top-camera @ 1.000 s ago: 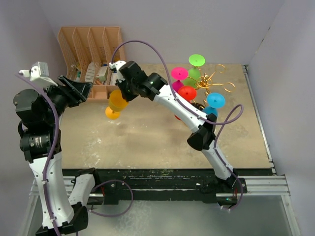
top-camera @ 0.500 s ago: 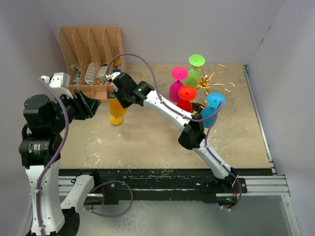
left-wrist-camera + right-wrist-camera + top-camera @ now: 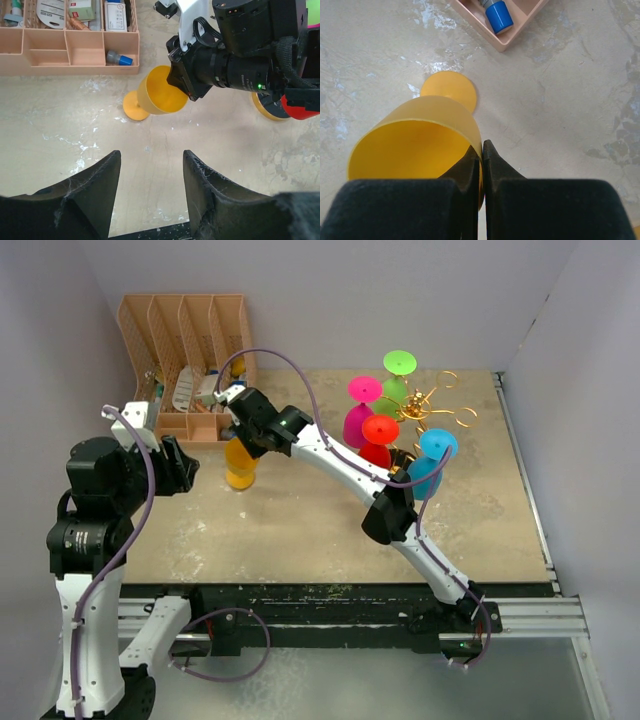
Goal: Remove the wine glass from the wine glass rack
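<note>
Beige table (image 3: 300, 530) lies under my right gripper (image 3: 481, 145), which is pinched tight on the rim of the yellow wine glass (image 3: 415, 130). That glass is off the gold wine glass rack (image 3: 420, 410), at ten o'clock by the peach organizer (image 3: 190, 330). My left gripper (image 3: 150, 160) gapes with nothing in it. The glass looks upright, so letting go now shouldn't tip it.

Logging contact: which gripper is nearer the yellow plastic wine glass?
Right. The right gripper pinches the yellow plastic wine glass at its rim; the left gripper faces it, open, apart.
</note>
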You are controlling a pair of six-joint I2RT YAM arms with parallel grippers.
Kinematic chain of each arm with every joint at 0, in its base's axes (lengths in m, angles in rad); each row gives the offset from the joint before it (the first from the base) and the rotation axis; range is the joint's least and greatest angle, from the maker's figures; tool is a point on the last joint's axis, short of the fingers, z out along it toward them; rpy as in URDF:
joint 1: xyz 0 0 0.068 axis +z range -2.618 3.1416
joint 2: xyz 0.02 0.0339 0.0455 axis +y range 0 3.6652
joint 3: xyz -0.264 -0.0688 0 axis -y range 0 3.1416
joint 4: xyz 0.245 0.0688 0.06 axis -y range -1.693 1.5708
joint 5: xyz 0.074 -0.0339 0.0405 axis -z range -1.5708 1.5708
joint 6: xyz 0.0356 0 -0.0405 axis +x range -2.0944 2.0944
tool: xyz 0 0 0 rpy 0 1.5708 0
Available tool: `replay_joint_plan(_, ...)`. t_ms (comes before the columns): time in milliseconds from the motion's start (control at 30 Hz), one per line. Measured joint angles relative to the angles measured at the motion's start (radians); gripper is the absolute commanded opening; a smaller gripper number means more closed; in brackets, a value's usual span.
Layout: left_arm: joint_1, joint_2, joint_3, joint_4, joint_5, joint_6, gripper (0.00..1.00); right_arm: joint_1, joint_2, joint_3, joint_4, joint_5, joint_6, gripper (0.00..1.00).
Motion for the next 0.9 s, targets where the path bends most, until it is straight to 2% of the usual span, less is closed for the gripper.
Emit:
replay_joint_plan(67,0.0,-0.005,-0.002,0.0,-0.005,0.004,0.59,0.0,0.0,0.0,0.0,0.0,-0.002,0.11)
replay_joint_plan(500,-0.001,-0.016,-0.002,0.0,-0.004,0.005,0.65,0.0,0.0,0.0,0.03,-0.001,-0.008,0.39)
replay_joint_plan(700,-0.002,-0.029,-0.002,0.006,0.003,0.002,0.68,0.0,-0.051,-0.067,0.079,0.0,-0.005,0.47)
replay_joint_plan(800,-0.002,-0.036,-0.002,0.024,0.02,-0.004,0.69,0.0,-0.116,-0.106,0.096,-0.002,0.001,0.53)
replay_joint_plan(900,-0.003,-0.04,-0.001,0.042,0.026,-0.003,0.74,0.0,-0.202,-0.132,0.132,-0.002,0.011,0.55)
